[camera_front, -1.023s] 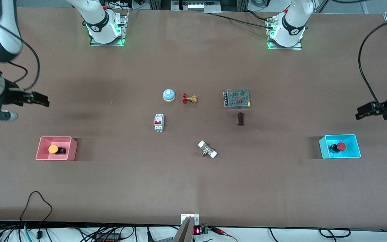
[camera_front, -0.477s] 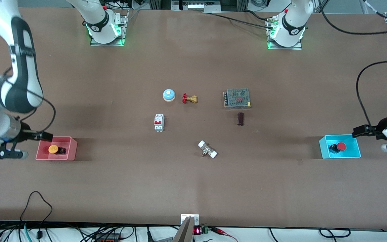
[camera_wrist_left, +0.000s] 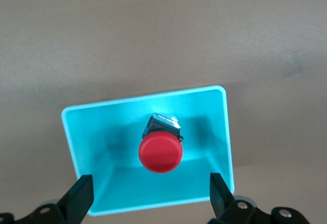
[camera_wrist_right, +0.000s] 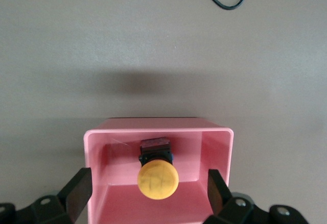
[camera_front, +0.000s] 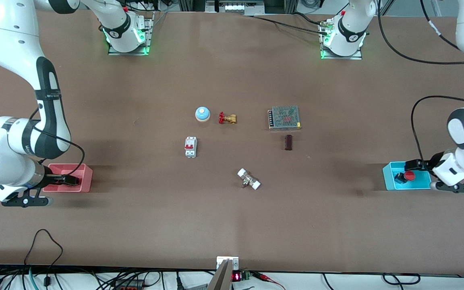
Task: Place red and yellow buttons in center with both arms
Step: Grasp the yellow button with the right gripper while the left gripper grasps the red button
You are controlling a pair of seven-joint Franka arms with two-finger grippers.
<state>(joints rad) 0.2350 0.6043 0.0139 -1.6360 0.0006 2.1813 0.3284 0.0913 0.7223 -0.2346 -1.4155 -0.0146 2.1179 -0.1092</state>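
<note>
The red button point(camera_front: 408, 175) lies in the cyan bin point(camera_front: 417, 184) at the left arm's end of the table. My left gripper point(camera_front: 415, 165) hangs over that bin, open and empty. In the left wrist view the red button point(camera_wrist_left: 160, 154) lies beneath the spread fingers point(camera_wrist_left: 82, 196), inside the cyan bin point(camera_wrist_left: 145, 101). My right gripper point(camera_front: 65, 178) is open and empty over the pink bin point(camera_front: 87, 173) and hides the yellow button in the front view. In the right wrist view the yellow button point(camera_wrist_right: 158, 180) lies in the pink bin point(camera_wrist_right: 158, 130), beneath the fingers point(camera_wrist_right: 76, 191).
Around the table's middle stand a blue dome bell point(camera_front: 202, 114), a brass valve with a red handwheel point(camera_front: 227, 118), a white circuit breaker point(camera_front: 190, 147), a meshed power supply point(camera_front: 284, 117), a dark cylinder point(camera_front: 288, 142) and a white-ended fitting point(camera_front: 249, 179).
Both arms have swung in toward their bins and come down. Each open gripper, earlier off to the side of its bin, now hangs over it with the button beneath its fingers.
</note>
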